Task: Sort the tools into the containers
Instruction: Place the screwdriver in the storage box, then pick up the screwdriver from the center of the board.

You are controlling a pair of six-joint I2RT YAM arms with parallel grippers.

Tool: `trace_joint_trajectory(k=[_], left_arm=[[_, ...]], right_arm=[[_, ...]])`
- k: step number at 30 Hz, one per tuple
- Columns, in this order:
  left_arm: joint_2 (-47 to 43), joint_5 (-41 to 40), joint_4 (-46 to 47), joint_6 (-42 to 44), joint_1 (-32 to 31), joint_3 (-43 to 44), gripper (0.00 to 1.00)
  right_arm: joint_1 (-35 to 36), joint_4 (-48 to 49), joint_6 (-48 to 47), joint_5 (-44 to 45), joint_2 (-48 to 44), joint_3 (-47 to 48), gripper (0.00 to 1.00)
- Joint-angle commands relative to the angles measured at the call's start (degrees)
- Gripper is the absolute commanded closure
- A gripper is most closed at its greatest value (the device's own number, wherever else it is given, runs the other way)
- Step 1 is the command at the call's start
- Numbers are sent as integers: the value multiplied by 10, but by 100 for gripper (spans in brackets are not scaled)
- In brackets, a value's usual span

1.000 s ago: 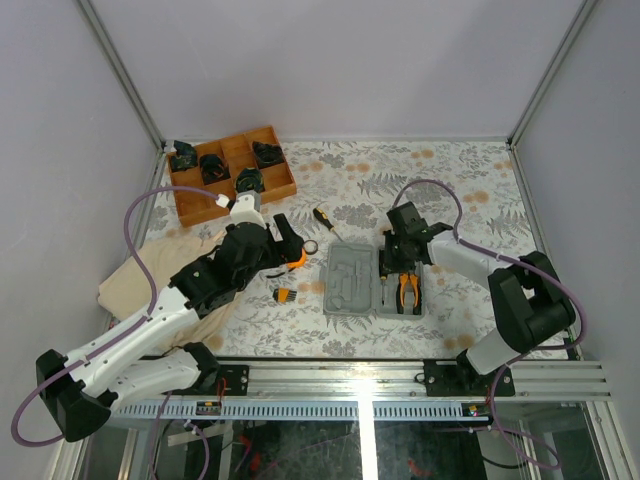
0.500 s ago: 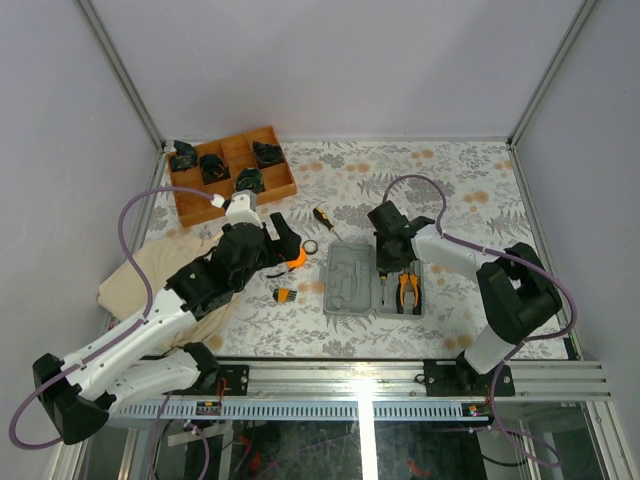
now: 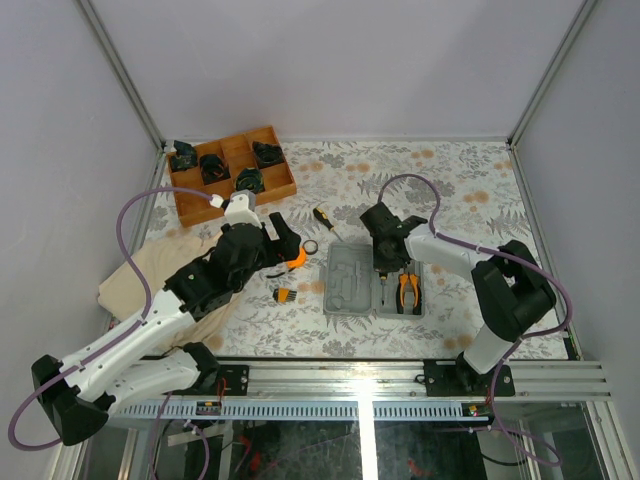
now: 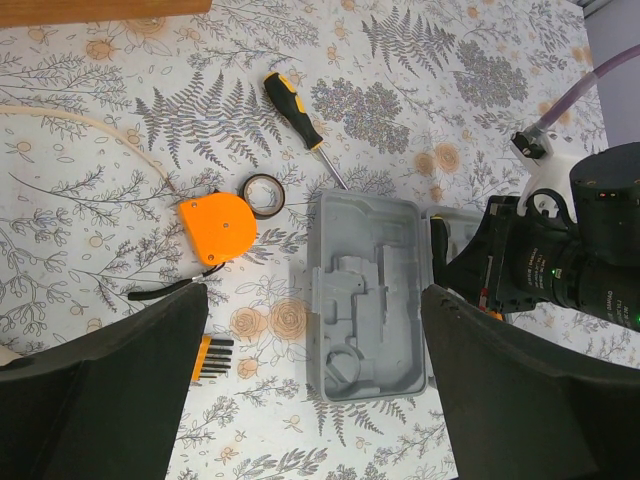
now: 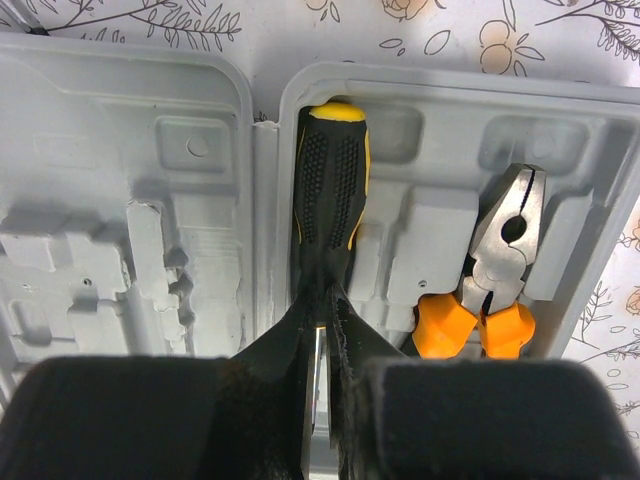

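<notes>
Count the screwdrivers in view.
2. The loose screwdriver lies on the table beyond the grey case; the other screwdriver sits in the case's right half beside the pliers, under the closed tips of the right pincer. Others may be hidden.

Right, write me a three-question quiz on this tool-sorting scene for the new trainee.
1. True or false: the orange-handled pliers lie in the same half of the grey case as a screwdriver.
2. What is the right gripper closed on? A) the pliers B) that screwdriver's shaft C) nothing
3. How many tools lie outside the case?

Key
1. True.
2. C.
3. Four: a second screwdriver, the tape measure, the black ring and the stubby bit.
</notes>
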Motion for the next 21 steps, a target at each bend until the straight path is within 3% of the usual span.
trace_joint_trajectory(k=[1,21], left_arm=[[-5,-10,20,-5,5,-2,14],[11,-5,20,-8,5,-1,13]], right_arm=[[1,-32,3,30,82,-50,100],[21,-17,15,-3,162,-52,100]])
